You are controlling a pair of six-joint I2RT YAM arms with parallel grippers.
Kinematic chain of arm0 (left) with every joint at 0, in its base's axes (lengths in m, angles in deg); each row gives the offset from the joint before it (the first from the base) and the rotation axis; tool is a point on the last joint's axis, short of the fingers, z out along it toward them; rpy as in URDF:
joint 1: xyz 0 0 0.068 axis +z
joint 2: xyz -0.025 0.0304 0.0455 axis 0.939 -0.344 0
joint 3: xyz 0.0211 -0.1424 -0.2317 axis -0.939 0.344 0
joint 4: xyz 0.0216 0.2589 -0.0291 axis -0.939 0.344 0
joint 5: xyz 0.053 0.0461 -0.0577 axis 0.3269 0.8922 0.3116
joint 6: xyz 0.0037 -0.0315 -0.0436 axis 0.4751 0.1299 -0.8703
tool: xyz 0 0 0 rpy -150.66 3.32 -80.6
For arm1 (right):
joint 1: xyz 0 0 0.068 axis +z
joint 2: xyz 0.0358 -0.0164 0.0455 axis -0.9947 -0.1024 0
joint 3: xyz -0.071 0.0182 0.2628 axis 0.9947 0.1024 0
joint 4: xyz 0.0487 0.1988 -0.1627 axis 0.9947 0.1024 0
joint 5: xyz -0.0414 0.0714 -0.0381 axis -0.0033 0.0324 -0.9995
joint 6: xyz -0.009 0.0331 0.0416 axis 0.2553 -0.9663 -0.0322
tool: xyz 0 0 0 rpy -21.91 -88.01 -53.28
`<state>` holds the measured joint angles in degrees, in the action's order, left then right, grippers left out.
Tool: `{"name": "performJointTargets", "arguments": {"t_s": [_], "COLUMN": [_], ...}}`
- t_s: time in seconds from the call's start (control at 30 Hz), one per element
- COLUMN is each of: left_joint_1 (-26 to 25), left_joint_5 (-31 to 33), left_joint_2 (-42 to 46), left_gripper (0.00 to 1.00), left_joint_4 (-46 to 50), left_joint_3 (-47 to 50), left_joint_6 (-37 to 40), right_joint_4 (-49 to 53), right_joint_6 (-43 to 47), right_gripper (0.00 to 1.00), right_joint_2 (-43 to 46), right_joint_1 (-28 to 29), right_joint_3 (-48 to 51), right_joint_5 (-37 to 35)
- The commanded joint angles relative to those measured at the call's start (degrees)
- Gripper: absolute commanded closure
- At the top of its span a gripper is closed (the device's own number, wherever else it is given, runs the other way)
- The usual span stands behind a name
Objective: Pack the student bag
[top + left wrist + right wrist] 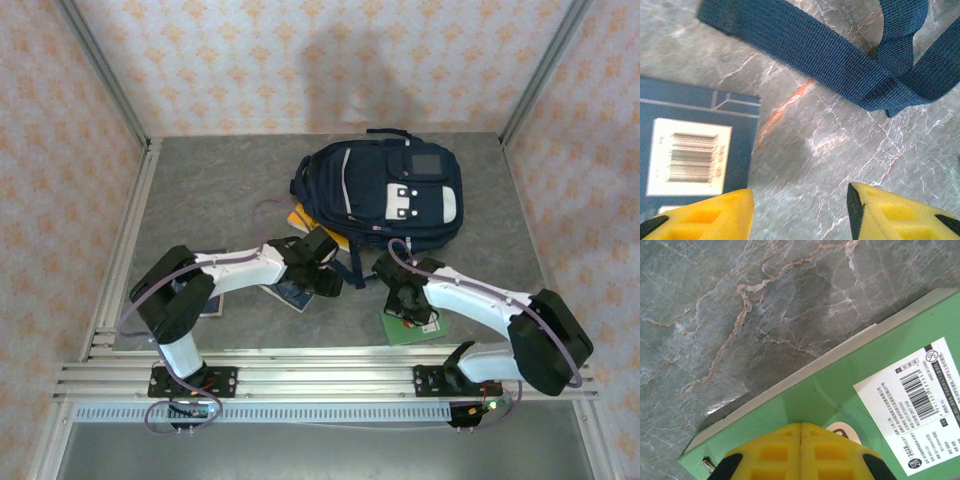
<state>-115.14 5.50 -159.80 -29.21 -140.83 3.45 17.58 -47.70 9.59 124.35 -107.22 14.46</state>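
Observation:
The student bag (385, 188), navy with white and grey front patches, lies flat at the table's middle back. Its dark straps (840, 55) trail toward me across the marble. My left gripper (328, 277) hovers low just in front of the bag. Its yellow fingers (715, 215) stand open over bare table, with nothing between them. A blue book (695, 145) with a barcode label lies just left of them. My right gripper (801, 426) is shut with nothing in it, its tips over the cover of a green book (840, 390).
A yellow-orange book (303, 217) pokes out from under the bag's left side. The blue book (290, 293) and the green book (415, 328) lie near the front rail. Another flat book (212, 304) sits beside the left arm. Patterned walls enclose the table.

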Motion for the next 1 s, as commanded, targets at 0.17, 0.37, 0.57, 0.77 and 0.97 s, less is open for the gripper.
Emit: {"name": "performJointTargets", "arguments": {"t_s": [0.17, 0.37, 0.57, 0.77, 0.97], "left_joint_1": [-0.16, -0.18, -0.18, -0.18, -0.18], "left_joint_5": [1.15, -2.90, -6.86, -9.36, -11.25], "left_joint_2": [8.90, 8.86, 5.74, 2.04, -0.80], "left_gripper": [0.44, 0.38, 0.33, 0.31, 0.31], "left_joint_4": [3.48, -0.70, -7.06, -9.38, -10.52], "left_joint_3": [2.07, 5.30, 6.96, 5.00, 3.74], "left_joint_6": [-3.11, -6.52, -10.43, -11.30, -11.79], "right_joint_4": [-17.20, -23.11, -13.13, -3.75, -2.51], "right_joint_6": [-9.57, -13.60, -1.53, 4.25, 4.43], "right_gripper": [1.00, 1.00, 0.87, 0.77, 0.80], "right_joint_2": [-7.84, -10.86, -1.52, 5.78, 5.42], "right_joint_1": [0.73, 0.73, 0.59, -0.81, -2.29], "right_joint_3": [-2.19, -7.07, -7.58, -4.14, -1.46], "right_joint_5": [10.97, 13.87, 5.86, -2.94, -5.80]}}
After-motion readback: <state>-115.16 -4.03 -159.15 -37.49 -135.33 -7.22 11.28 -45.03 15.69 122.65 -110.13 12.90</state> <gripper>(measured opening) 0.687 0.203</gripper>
